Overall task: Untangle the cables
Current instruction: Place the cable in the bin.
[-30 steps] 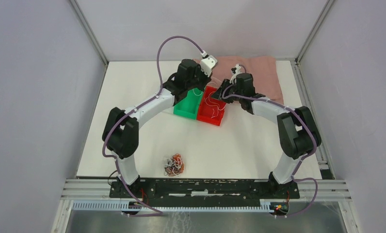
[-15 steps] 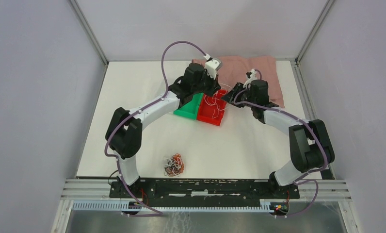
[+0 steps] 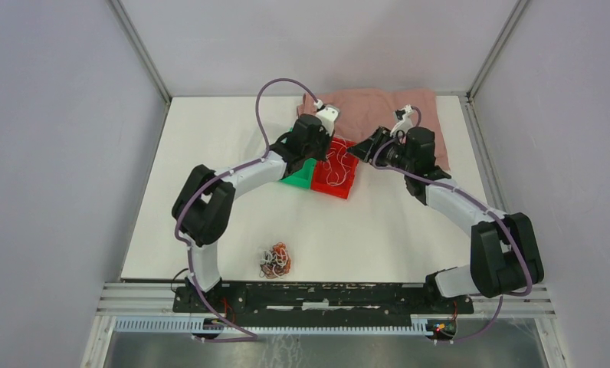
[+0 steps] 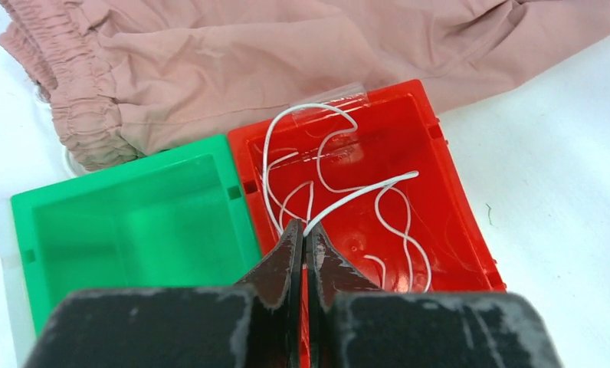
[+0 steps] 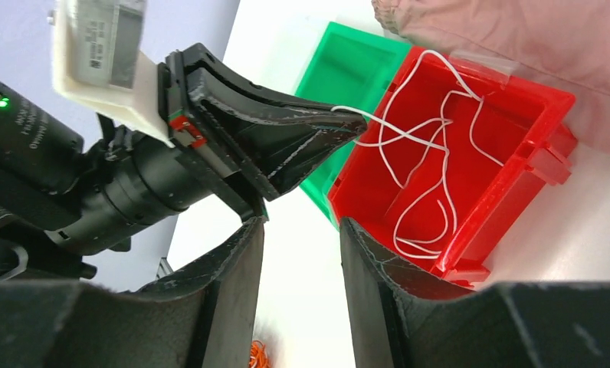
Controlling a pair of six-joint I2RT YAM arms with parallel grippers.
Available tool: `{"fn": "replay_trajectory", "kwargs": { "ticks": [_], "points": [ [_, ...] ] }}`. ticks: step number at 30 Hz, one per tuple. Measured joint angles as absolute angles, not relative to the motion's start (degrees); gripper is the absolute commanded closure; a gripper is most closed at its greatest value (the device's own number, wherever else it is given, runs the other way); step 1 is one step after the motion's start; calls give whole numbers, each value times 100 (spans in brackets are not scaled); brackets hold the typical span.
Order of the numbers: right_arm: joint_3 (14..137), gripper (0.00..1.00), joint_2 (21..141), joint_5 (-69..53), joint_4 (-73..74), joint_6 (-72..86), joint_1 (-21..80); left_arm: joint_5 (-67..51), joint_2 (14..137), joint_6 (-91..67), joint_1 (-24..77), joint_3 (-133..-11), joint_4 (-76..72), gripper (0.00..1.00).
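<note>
Step in hand: depositing a freed strand. The left claw (image 4: 303,230) is clamped on one end of a white cable (image 4: 359,193), held over the red bin (image 4: 449,157), where other loose white strands already lie; the green bin (image 4: 126,167) beside it holds nothing. The right claw (image 5: 302,224) stands partly apart and empty, just beside the red bin. The remaining tangle (image 3: 275,260) sits on the surface (image 3: 210,153) near the arm bases. Next move, as judged: release the strand into the bin, then return for the tangle. Compared with one second ago, the left claw has come down lower over the bins, and the right claw has widened and backed away.
</note>
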State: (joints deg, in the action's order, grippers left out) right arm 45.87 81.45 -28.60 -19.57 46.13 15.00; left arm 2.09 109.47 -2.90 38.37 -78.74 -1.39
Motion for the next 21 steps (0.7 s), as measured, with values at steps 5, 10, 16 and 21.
{"fn": "replay_trajectory", "kwargs": {
  "ticks": [5, 10, 16, 21],
  "points": [
    [4587, 57, 8016, -2674, -1800, 4611, 1500, 154, 11028, -180, 3835, -7898, -215, 67],
    [4587, 54, 8018, -2473, -1474, 4556, 1455, -381, 11054, -119, 3793, -7985, -75, 42],
    [4703, 50, 8031, -2226, -1052, 4399, 1358, -1214, 10993, -99, 3524, -7990, 491, 0],
    [5127, 50, 8239, -2069, -913, 4296, 1396, -1870, 10812, -82, 2982, -8248, 1352, 1]
  ]
}}
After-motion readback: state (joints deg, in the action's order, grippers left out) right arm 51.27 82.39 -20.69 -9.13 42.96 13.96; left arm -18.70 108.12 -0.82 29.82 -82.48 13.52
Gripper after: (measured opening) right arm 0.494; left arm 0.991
